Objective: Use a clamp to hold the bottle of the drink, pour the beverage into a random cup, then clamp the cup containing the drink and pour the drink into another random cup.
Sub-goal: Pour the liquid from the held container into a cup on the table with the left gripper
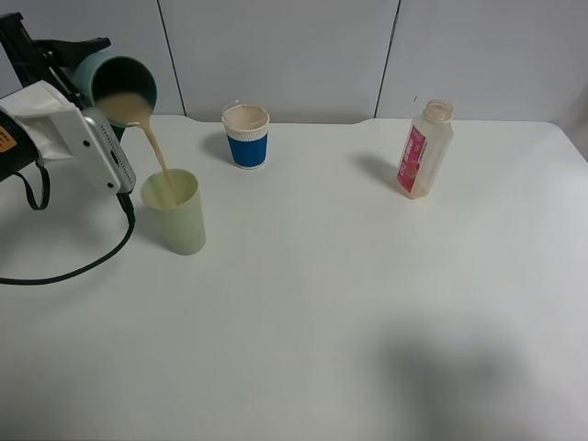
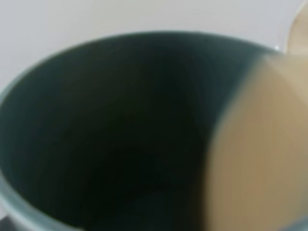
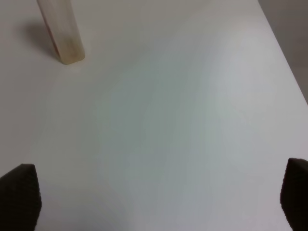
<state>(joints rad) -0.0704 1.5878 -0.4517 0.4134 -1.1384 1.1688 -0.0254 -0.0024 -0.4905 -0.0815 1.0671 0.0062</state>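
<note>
Teal tumbler (image 1: 121, 81), clenched in left gripper (image 1: 72, 69), tipped mouth-down just above and left of upright pale green tumbler (image 1: 174, 211), beige stream (image 1: 158, 158) falling inside its rim; right gripper (image 3: 159, 199) wide, empty.

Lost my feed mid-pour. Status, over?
Left hand shut on teal cup, tipped. Beverage streaming into pale green cup. Right hand open, empty. Nothing in the way.
</note>
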